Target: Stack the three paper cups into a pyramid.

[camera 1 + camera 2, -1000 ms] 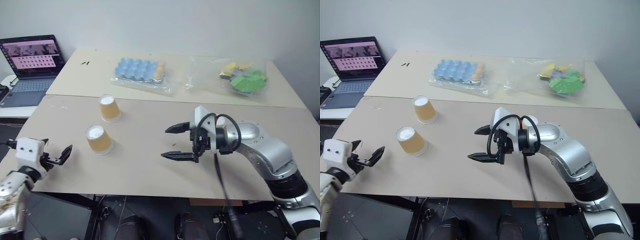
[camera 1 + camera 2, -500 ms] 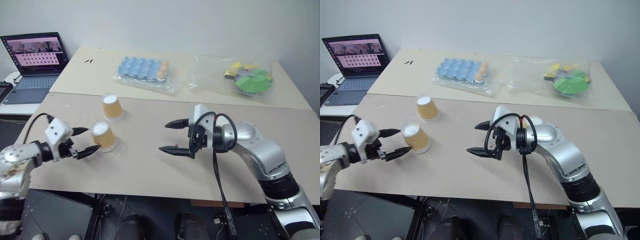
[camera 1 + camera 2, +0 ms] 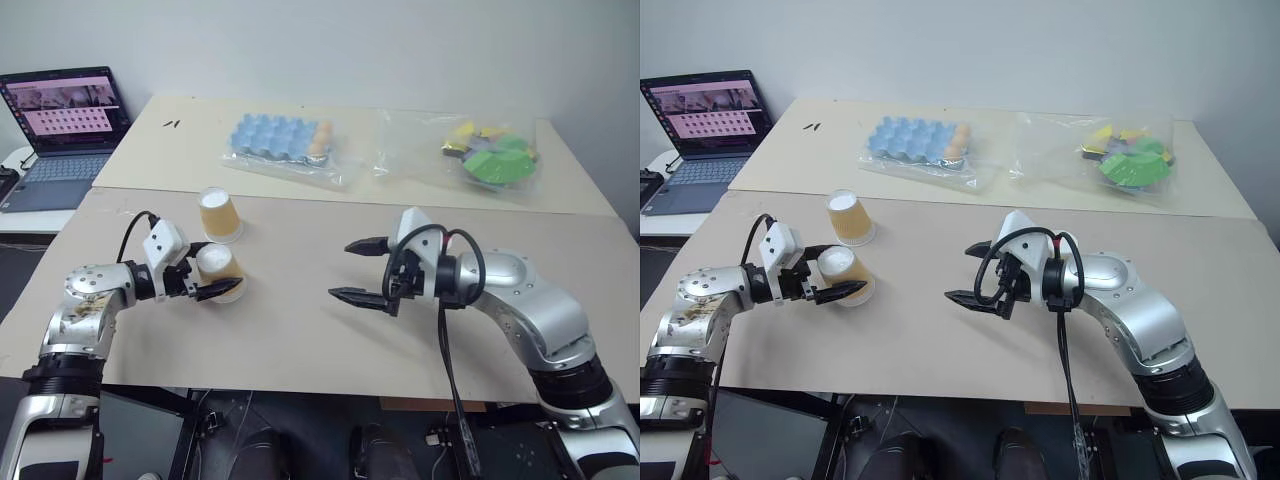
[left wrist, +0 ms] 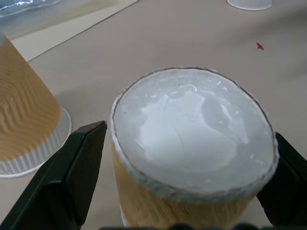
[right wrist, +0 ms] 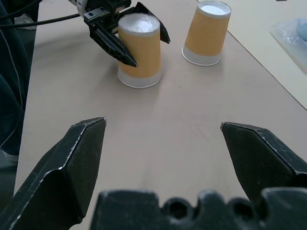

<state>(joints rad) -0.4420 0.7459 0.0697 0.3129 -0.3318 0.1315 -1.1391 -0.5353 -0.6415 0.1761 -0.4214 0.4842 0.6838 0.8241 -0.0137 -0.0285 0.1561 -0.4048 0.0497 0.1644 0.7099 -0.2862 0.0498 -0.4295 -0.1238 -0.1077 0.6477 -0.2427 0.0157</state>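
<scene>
From the head views, two tan ribbed paper cups stand upside down on the beige table [image 3: 300, 330], white bottoms up: the nearer cup [image 3: 221, 272] and the farther cup [image 3: 218, 214], a little apart. A third cup cannot be made out here. The left gripper [image 3: 205, 272] has its two black fingers on either side of the nearer cup, close to its sides; whether they press it cannot be told. The right gripper [image 3: 358, 270] hangs over bare table, well apart from both cups, fingers spread wide and holding nothing. At the back lie a blue moulded tray in clear plastic [image 3: 283, 141], a clear bag of green and yellow pieces [image 3: 490, 155] and an open laptop [image 3: 60, 130]

The left wrist view looks down on the nearer cup's white bottom, a finger [image 4: 81, 163] on each side

The right wrist view shows the right gripper's fingers [image 5: 79, 158] wide apart, both cups beyond them
</scene>
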